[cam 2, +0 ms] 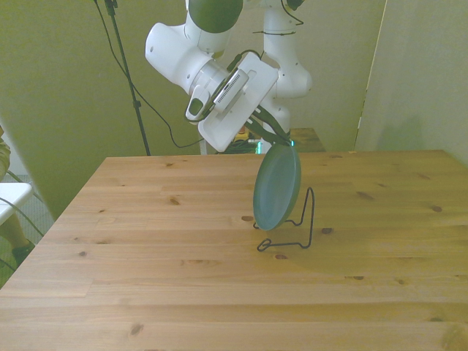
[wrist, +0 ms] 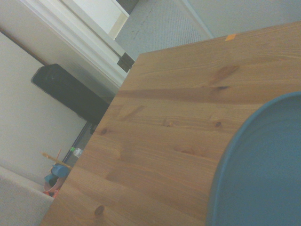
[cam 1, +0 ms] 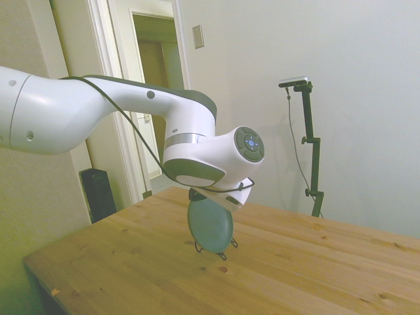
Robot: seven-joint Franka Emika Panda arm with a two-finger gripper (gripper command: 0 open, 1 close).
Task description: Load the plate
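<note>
I judged the loading nearly finished: the plate (cam 2: pixel 277 188) stood on edge, tilted, its lower rim still just above its seat in the wire stand (cam 2: pixel 296 228) near the middle of the table (cam 2: pixel 146 278). What remained was lowering it in, letting go and backing away. My gripper (cam 2: pixel 281 141) was closed on the plate's top rim.

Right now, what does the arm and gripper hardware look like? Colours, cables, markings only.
The arm is glossy white with dark grey joint sections, a silver band near the wrist and a round grey cap with blue buttons. A thin black cable runs along it. The gripper has a white boxy body with a ribbed vent panel and slim dark fingers.
</note>
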